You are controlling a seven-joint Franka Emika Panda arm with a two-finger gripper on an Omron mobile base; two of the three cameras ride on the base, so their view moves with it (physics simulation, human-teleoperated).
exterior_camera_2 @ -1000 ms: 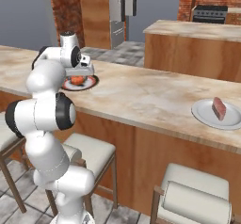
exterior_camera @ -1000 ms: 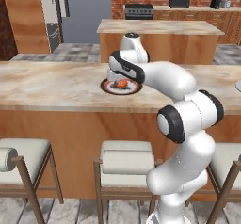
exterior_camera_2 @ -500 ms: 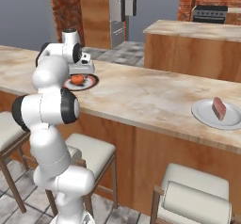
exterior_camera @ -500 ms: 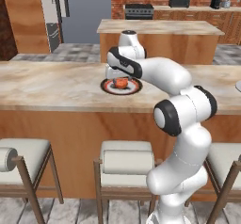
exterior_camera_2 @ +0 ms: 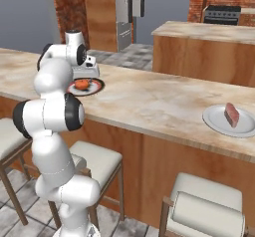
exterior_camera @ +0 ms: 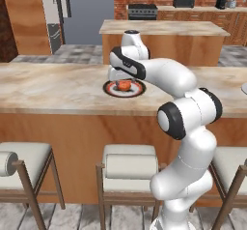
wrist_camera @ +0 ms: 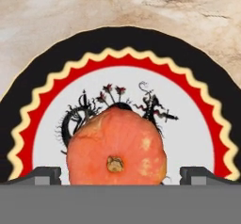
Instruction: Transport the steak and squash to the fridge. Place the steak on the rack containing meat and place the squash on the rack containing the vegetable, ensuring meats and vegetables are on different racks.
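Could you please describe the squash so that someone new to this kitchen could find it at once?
On the long marble counter sits a black-rimmed patterned plate. The squash is the round orange lump on it, unlike the reddish steak on the plain white plate.

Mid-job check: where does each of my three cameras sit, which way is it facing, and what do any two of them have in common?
Left base view: behind the arm to its left, facing the counter; the arm rises lower right, its tool over the squash.
Right base view: behind-right, same counter; arm at left, steak on a white plate.
Hand view: looks down along the open tool at the squash on the patterned plate.
All three share squash and patterned plate.
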